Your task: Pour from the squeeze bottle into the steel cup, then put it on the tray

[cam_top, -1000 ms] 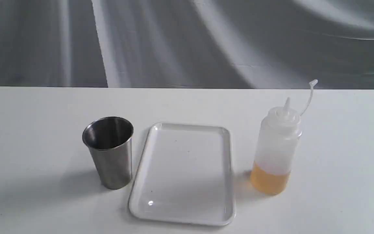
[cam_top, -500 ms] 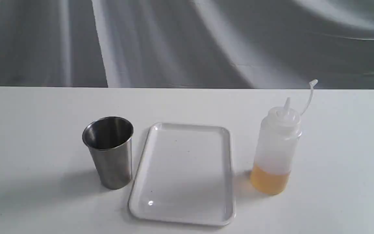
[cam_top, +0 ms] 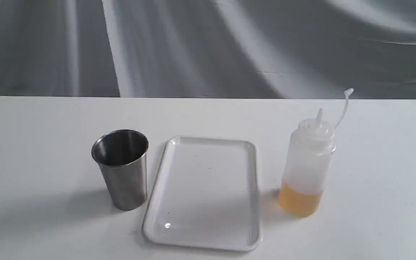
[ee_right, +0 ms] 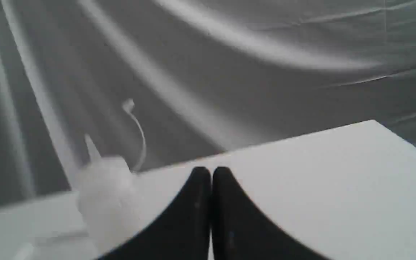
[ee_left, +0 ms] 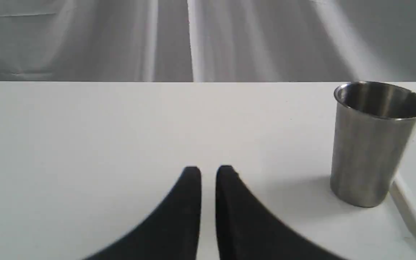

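On the right side of the white bench (cam_top: pixel 31 144), as the exterior view shows it, stands the translucent whitish plastic squeeze bottle (cam_top: pixel 307 162). It is upright, with amber-orange liquid filling its lowest part. Its cone nozzle is uncapped, and the thin cap strap arcs up and away from it.

Just left of the bottle, and apart from it, the flat white rectangular plastic tray (cam_top: pixel 202 195) lies on the bench. It sits between the bottle and the tapered brushed-steel cup (cam_top: pixel 123 169). The cup stands upright, close against the tray's left rim; whether the two touch cannot be told.

The left claw (ee_left: pixel 208 171) shows in its wrist view. Its two black fingers are drawn nearly together, with only a thin slit of bench between them. The cup is ahead and off to one side, clear of the fingers.

The right claw (ee_right: pixel 211 173) has its fingers pressed flat against each other. The bottle is blurred and off to one side of it, untouched. Behind the bench hangs a creased grey cloth backdrop (cam_top: pixel 193 47).
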### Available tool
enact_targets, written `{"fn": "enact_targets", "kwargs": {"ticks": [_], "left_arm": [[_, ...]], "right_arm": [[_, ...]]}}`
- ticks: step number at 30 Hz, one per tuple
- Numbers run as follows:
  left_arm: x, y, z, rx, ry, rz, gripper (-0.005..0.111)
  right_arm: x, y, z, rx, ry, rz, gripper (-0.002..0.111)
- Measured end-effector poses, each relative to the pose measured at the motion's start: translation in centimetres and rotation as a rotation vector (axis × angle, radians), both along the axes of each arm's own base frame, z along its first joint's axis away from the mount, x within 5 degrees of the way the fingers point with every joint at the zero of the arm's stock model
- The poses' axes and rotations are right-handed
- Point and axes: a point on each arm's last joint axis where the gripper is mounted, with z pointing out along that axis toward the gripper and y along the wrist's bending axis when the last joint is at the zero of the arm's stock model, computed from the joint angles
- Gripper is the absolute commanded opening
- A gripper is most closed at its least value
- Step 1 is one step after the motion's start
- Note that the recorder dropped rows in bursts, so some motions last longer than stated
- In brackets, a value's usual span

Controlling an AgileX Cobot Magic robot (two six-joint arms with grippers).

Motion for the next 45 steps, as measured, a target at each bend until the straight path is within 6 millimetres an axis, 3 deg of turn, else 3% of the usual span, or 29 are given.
{"fn": "enact_targets", "kwargs": {"ticks": [8,17,25,36,45], "left_arm": [[0.0,0.0,0.0,0.000,0.000,0.000,0.008],[0.0,0.0,0.0,0.000,0.000,0.000,0.008],[0.0,0.0,0.0,0.000,0.000,0.000,0.008],[0.0,0.0,0.0,0.000,0.000,0.000,0.008],[0.0,0.0,0.0,0.000,0.000,0.000,0.008]], "right_arm": [[-0.2,-0.5,1.1,0.471,-0.233,-0.020,0.000],[-0.2,0.0,1.5,0.594,-0.201,0.034,0.000],[-1.7,1.0,7.3,0.501,-0.290,0.135,0.000],[-6.2,2.3,16.3,0.483,-0.545,0.264,0.000],[-6.1,3.1,22.6,0.300,-0.502,0.308,0.000]]}}
